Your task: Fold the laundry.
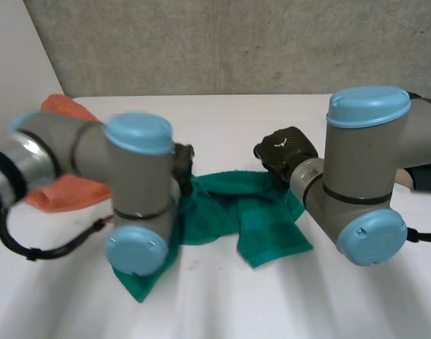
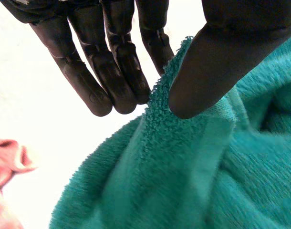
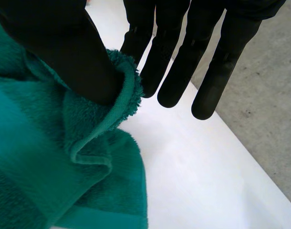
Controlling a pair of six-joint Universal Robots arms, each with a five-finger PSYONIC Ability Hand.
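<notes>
Crumpled green towel [image 1: 266, 227] on the white bench [image 1: 222, 304], lying between the two arms. Left hand [image 2: 222, 52]: thumb clamps the towel's edge against the straight fingers [image 2: 114, 71], on the towel's left side. Right hand [image 3: 64, 52]: thumb presses a rolled-over bit of edge against the nearest of its fingers [image 3: 171, 71], at the towel's far right side. Orange cloth [image 1: 63, 192] is bunched at the bench's left, partly behind the left arm.

1. No legible text, label, brand, number or sign in any view.
2. Right hand [image 1: 287, 152]: small white mark on its back, too small to read.
3. Green towel [image 1: 265, 226]: plain surfaces, nothing readable.
</notes>
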